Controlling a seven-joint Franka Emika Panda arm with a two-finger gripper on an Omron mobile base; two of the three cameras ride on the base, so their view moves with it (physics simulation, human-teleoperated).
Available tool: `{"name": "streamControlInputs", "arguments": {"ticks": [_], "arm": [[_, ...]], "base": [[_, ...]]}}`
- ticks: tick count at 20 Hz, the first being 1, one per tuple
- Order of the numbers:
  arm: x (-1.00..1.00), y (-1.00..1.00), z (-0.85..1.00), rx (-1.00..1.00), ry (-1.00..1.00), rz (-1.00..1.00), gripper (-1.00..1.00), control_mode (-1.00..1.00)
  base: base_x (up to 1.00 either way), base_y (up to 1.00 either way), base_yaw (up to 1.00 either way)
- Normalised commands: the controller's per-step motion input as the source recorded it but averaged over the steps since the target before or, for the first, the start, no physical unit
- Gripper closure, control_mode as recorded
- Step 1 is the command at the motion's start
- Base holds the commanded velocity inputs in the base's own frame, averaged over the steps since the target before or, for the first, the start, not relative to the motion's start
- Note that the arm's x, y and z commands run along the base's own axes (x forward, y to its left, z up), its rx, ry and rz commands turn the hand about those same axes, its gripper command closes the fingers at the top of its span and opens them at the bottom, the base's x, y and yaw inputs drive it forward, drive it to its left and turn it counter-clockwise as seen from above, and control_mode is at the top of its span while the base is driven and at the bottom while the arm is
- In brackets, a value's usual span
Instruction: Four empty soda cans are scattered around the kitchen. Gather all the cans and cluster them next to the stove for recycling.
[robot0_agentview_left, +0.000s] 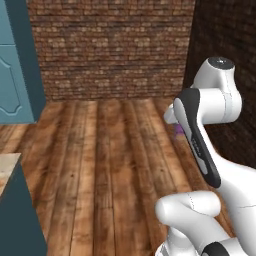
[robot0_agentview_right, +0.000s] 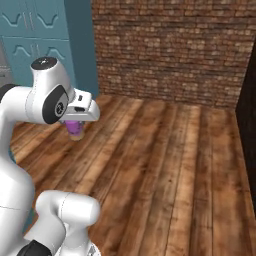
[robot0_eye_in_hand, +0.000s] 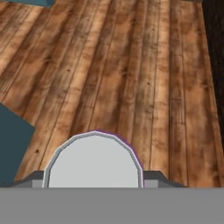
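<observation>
The hand (robot0_agentview_right: 75, 131) is carrying a purple soda can (robot0_eye_in_hand: 94, 159) clamped between its fingers, high over the wooden floor (robot0_agentview_left: 110, 160), so the next move is bringing it to the stove's side.

Floor (robot0_agentview_left: 100, 165): runs forward from the base to the back wall.
Back wall (robot0_agentview_left: 112, 47): stands along the floor's far edge.
Side wall (robot0_agentview_left: 225, 35): on the floor's right edge, meeting the back wall at the far right corner.
Cabinets (robot0_agentview_right: 45, 35): at the floor's left edge, before the back wall.
Surface (robot0_agentview_left: 7, 167): its corner juts in at the near left (nearer than the cabinets).
Can (robot0_agentview_right: 75, 128): above the floor, between the fingers of the tool (robot0_agentview_right: 76, 125), right of the cabinets.
</observation>
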Motion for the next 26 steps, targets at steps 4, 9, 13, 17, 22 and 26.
{"name": "streamControlInputs", "arguments": {"ticks": [4, 9, 13, 17, 22, 26], "arm": [[0.00, 0.00, 0.00, 0.00, 0.00, 0.00, 1.00, 1.00], [0.00, 0.00, 0.00, 0.00, 0.00, 0.00, 1.00, 1.00], [0.00, 0.00, 0.00, 0.00, 0.00, 0.00, 1.00, 1.00], [0.00, 0.00, 0.00, 0.00, 0.00, 0.00, 1.00, 1.00], [0.00, 0.00, 0.00, 0.00, 0.00, 0.00, 1.00, 1.00], [0.00, 0.00, 0.00, 0.00, 0.00, 0.00, 1.00, 1.00]], "base": [[0.76, -0.37, 0.07], [0.71, -0.37, 0.10], [0.66, -0.37, 0.13], [0.60, -0.37, 0.15], [0.63, -0.34, 0.20], [0.67, -0.24, 0.27]]}}
